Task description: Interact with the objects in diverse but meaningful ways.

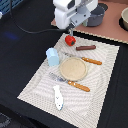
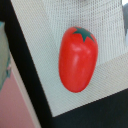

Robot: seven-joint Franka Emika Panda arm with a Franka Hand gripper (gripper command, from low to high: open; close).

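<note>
A red tomato (image 1: 70, 40) with a green stalk lies at the far corner of the striped placemat (image 1: 100, 95); it lies in the middle of the wrist view (image 2: 77, 60). My gripper (image 1: 73, 31) hangs just above the tomato, and its fingers are not clear in either view. A brown sausage (image 1: 86, 48) lies to the exterior view's right of the tomato. A light blue cup (image 1: 52, 56) stands nearer on the mat. A white-and-blue fish (image 1: 58, 96) lies at the mat's near edge. A grey saucepan (image 1: 95, 15) sits behind the arm on a pink board (image 1: 112, 31).
A round wooden plate (image 1: 73, 68) sits mid-mat between an orange-handled knife (image 1: 91, 61) and an orange-handled fork (image 1: 72, 84). A beige bowl (image 1: 124, 18) stands at the far right of the exterior view. Black tablecloth (image 1: 20, 55) surrounds the mat.
</note>
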